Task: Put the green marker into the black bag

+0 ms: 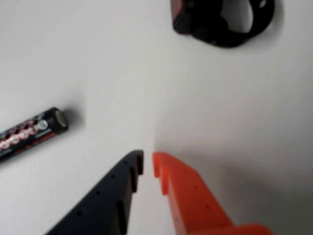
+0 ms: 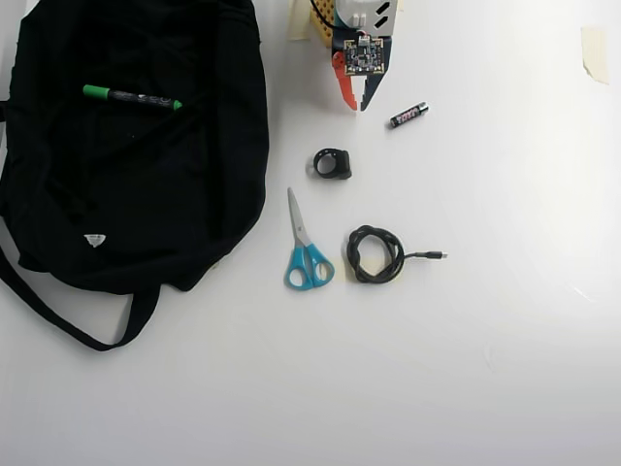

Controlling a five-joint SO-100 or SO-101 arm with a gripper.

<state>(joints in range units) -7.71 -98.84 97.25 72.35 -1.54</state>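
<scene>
Looks all but done: green marker [image 2: 131, 97] already lying on the black bag [image 2: 136, 184], well off to the left of the end effector [image 2: 354, 103] in the overhead view; whether inside or merely on top, cannot tell. End effector [image 1: 147, 164] nearly closed, empty, above bare bench [image 2: 485, 320], battery [image 1: 32, 132] just beside.

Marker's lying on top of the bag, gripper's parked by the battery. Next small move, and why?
Probably swing the gripper left in the overhead view, toward the green marker. The marker lies on top of the black bag, not inside it. The gripper is empty, its fingers nearly together, over bare table between the battery and a small black ring-like part, well away from the marker.
</scene>
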